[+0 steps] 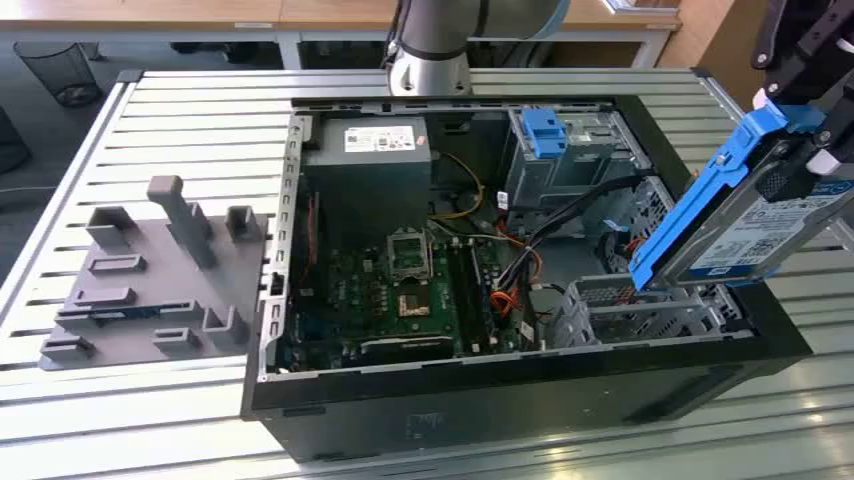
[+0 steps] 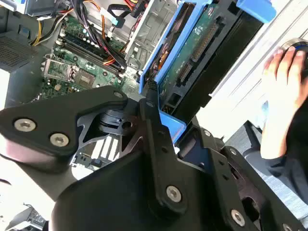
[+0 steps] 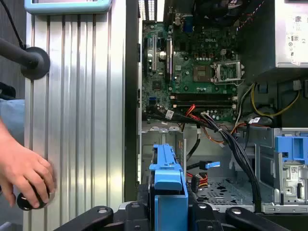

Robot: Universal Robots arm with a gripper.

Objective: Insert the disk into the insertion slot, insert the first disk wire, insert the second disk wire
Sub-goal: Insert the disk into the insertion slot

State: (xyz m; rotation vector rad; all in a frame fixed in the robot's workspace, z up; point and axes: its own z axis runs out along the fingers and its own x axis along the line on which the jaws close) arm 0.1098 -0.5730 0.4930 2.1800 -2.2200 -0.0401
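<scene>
black gripper (image 2: 171,126) clamped on silver-grey hard disk in blue plastic carrier (image 1: 761,215) | disk tilted above low perforated silver insertion slot (image 1: 627,305), not in | both wire steps left

A ribbed silver aluminium surface (image 1: 187,120) of long parallel slats spreads across the exterior view and also runs through the first wrist view. Behind it stands a light wooden desktop (image 1: 174,12) on white metal legs (image 1: 287,48). A black wire-mesh wastebasket (image 1: 56,72) sits on the grey floor (image 1: 174,55) at the exterior view's left. Bright light glints off the slats along the near edge.
</scene>
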